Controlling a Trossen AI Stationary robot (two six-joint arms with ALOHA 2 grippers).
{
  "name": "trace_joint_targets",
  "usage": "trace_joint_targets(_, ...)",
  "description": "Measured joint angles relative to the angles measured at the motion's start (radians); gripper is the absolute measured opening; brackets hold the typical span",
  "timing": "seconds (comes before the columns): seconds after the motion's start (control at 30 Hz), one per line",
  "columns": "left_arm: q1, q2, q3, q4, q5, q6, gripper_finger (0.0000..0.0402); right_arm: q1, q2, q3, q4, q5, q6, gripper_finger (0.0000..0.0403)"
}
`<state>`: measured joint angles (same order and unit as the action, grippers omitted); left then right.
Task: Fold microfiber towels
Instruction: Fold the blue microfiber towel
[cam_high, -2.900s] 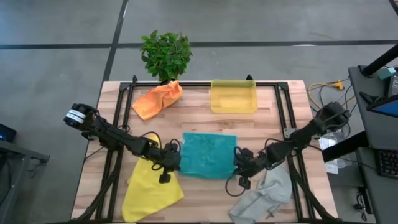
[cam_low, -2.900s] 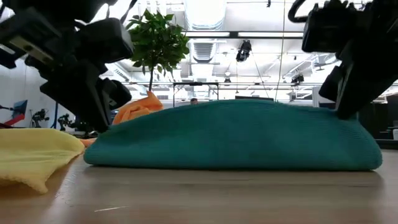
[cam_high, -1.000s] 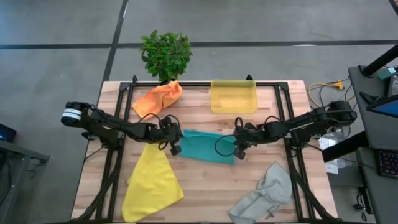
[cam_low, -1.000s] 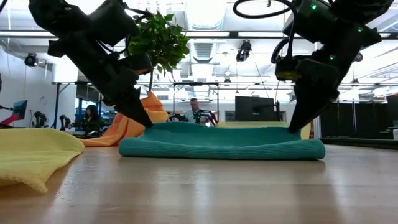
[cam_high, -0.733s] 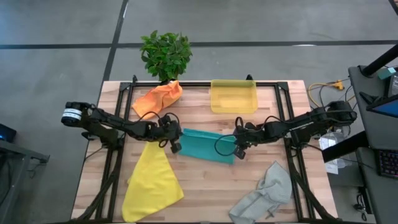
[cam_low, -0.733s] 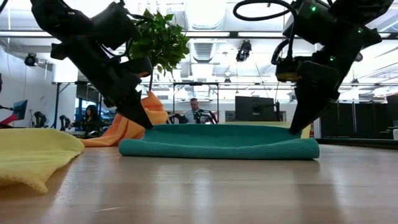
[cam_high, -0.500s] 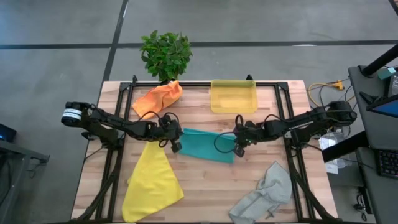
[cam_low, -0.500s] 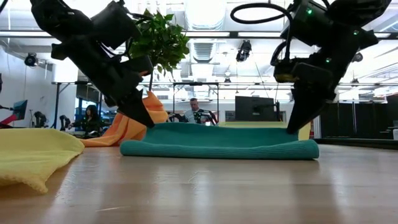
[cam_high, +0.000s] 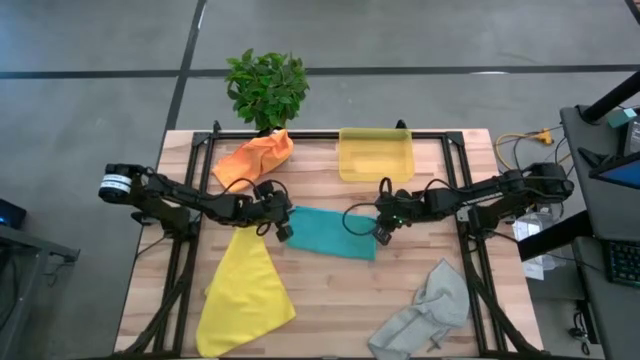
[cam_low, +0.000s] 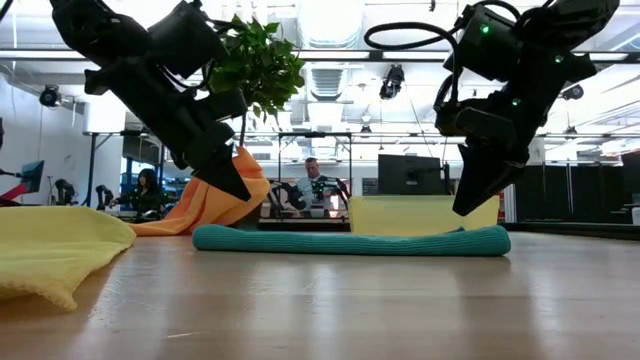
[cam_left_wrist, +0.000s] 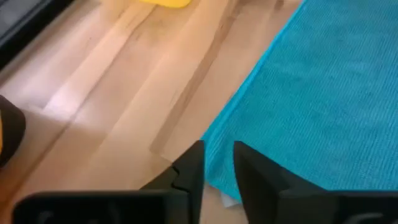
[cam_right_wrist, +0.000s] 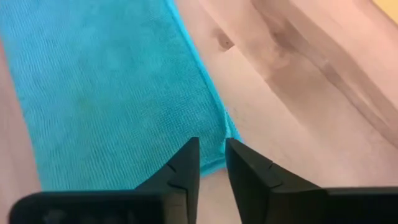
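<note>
In the middle of the wooden tabletop (cam_high: 330, 290), the left gripper (cam_high: 283, 232) and the right gripper (cam_high: 381, 236) sit at the two ends of the soft teal microfiber towel (cam_high: 331, 232). Each has its two dark fingers a little apart with nothing between them, so the towel looks let go. It lies flat in a long folded strip with a fuzzy, ribbed skin.

I think one fold is done. Next they likely need to pinch one short end and bring it over to the other end.

The thin yellow towel (cam_high: 243, 294) lies spread near the front left corner. The light grey towel (cam_high: 423, 313) is crumpled near the front right corner. The orange towel (cam_high: 252, 159) is bunched at the back left, beside a small green leafy plant (cam_high: 266, 88). A hard see-through yellow plastic bin (cam_high: 375, 154) sits at the back edge.
</note>
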<state>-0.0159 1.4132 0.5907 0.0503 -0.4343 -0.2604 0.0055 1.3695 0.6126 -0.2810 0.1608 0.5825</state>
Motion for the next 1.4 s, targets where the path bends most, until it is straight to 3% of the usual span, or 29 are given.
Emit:
trace_joint_targets(0.17,0.004,0.0,0.002,0.002,0.016,-0.008,0.0132,0.003,-0.027,0.006,0.016,-0.006,-0.001,0.01)
trace_joint_targets(0.3,0.003,-0.004,0.013,0.003,0.165,-0.095,0.0141,0.021,-0.041,0.006,0.034,-0.041,-0.004,0.0097)
trace_joint_targets(0.43,-0.015,-0.004,0.011,-0.025,0.273,-0.191,0.0101,0.025,-0.02,0.006,0.037,-0.055,-0.005,0.0064)
trace_joint_targets(0.6,-0.033,0.026,0.011,-0.031,0.288,-0.198,0.0012,0.024,0.041,0.006,0.096,-0.056,-0.015,0.0014)
trace_joint_targets(0.9,-0.02,0.19,0.043,0.026,0.281,-0.197,0.0012,0.02,0.191,0.01,0.153,-0.045,0.029,0.0008)
trace_joint_targets(1.13,0.01,0.228,0.085,0.022,0.259,-0.148,0.0002,0.06,0.182,0.01,0.128,-0.047,0.111,0.0008)
trace_joint_targets(1.4,0.086,0.23,0.125,0.01,0.25,0.016,0.0,0.201,0.162,0.01,0.084,-0.076,0.285,0.0008)
